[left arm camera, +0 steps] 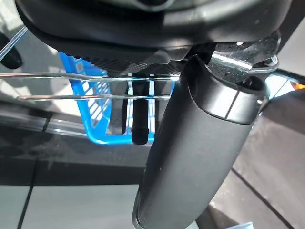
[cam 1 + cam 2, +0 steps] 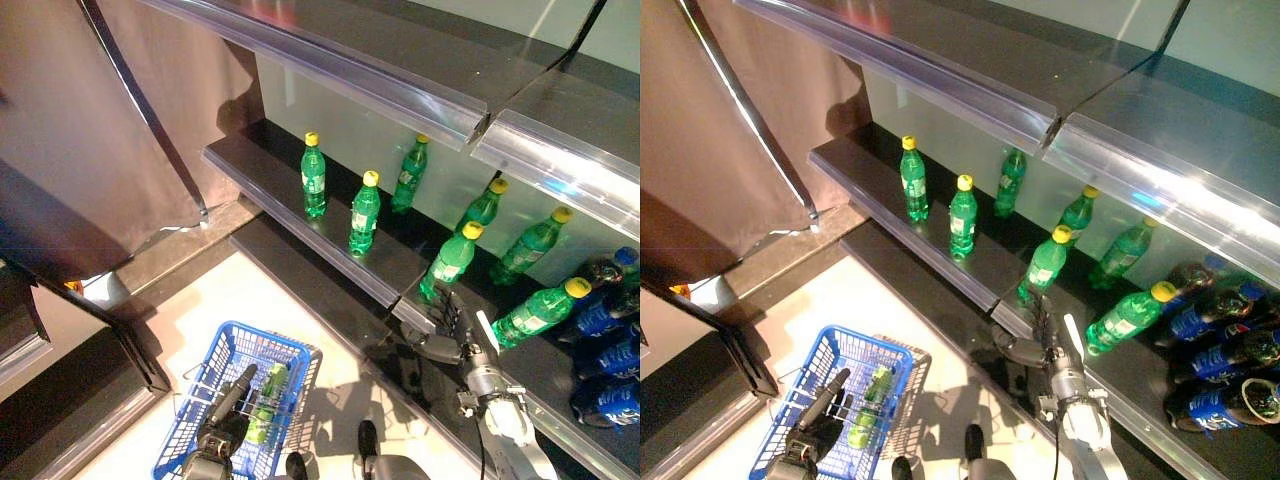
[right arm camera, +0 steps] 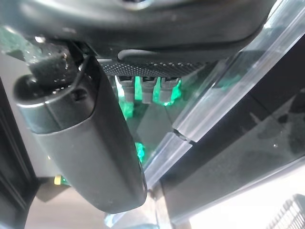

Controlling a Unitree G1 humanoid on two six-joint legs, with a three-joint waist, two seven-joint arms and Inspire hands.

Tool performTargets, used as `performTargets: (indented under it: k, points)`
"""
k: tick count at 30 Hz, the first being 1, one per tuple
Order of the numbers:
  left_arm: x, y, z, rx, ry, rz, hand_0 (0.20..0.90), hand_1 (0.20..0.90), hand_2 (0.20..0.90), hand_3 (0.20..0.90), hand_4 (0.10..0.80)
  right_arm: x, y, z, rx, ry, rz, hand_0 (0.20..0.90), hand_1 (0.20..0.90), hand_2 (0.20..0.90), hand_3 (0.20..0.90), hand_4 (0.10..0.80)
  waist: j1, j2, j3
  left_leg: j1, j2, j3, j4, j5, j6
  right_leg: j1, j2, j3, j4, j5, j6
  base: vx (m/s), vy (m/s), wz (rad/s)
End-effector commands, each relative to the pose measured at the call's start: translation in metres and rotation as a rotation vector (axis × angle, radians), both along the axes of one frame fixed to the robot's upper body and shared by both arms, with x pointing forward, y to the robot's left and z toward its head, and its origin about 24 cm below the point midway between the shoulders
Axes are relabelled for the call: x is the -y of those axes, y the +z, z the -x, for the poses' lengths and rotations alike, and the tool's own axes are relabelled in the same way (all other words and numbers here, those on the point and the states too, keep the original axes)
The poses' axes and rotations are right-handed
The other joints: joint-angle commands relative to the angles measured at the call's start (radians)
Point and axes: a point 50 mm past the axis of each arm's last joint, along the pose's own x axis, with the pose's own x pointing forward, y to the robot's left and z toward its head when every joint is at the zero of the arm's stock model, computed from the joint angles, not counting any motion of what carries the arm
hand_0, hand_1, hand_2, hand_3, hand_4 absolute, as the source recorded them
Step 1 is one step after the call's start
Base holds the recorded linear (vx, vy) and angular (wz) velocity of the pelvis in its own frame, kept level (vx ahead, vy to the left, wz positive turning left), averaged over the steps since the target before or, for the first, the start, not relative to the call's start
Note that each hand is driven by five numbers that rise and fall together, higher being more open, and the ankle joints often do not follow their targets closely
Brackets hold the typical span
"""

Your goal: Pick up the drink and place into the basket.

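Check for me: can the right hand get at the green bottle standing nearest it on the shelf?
Probably yes. The right hand sits at the shelf edge just below that green bottle, fingers towards it, and nothing stands between them.

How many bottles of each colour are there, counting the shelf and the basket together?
Green bottles on the shelf: 7
Green bottle in the blue basket (basket rim): 1
Dark bottles with blue labels, standing at the shelf's right end: 4 in view
Total: 12
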Motion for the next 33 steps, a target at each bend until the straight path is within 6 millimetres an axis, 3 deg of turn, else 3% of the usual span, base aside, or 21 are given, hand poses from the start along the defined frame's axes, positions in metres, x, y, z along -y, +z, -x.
performTargets:
  k: [1,15,19,25,33]
  points:
    - [-0.023,0.045,-0.045,0.333,0.008,-0.093,0.300,0.300,0.300,0.200,0.100,0.004,0.056,-0.012,0.328,0.002,0.033,0.900,0.900,0.900,0.900,0.800,-0.004,0.020,-0.079,-0.041,-0.041,-0.146,0.121,-0.134,0.006,0.020,0.009,0.028,0.071,-0.111,0.061,-0.018,-0.001,-0.14]
    - [-0.019,0.047,-0.046,0.362,-0.008,-0.091,0.300,0.300,0.300,0.200,0.100,0.008,0.077,-0.016,0.456,-0.081,0.034,0.900,0.900,0.900,0.900,0.800,-0.021,0.025,-0.019,-0.095,-0.054,-0.136,0.237,-0.178,0.023,-0.025,-0.004,0.079,0.121,-0.106,0.072,-0.002,0.005,-0.13]
    - [-0.016,0.059,-0.060,0.434,-0.014,-0.089,0.300,0.300,0.300,0.200,0.100,0.006,0.094,-0.026,0.548,-0.096,0.013,0.900,0.900,0.900,0.900,0.800,-0.019,0.021,0.045,-0.162,-0.056,-0.138,0.287,-0.182,0.029,-0.092,-0.011,0.082,0.166,-0.103,0.077,-0.148,0.012,-0.33]
    - [-0.003,0.092,-0.100,0.594,-0.015,-0.088,0.300,0.300,0.300,0.200,0.100,-0.003,0.135,-0.049,0.761,-0.128,-0.012,0.900,0.900,0.900,0.900,0.800,-0.012,0.022,0.199,-0.362,-0.066,-0.154,0.412,-0.174,0.043,-0.276,-0.010,0.100,0.281,-0.100,0.068,-0.230,0.020,-0.07]
    - [0.001,0.116,-0.118,0.685,-0.010,-0.110,0.300,0.300,0.300,0.200,0.100,-0.005,0.176,-0.063,0.947,-0.190,-0.007,0.900,0.900,0.900,0.900,0.800,0.007,0.028,0.295,-0.526,-0.067,-0.155,0.506,-0.183,0.048,-0.387,0.002,0.084,0.315,-0.102,0.052,-0.094,-0.017,0.03]
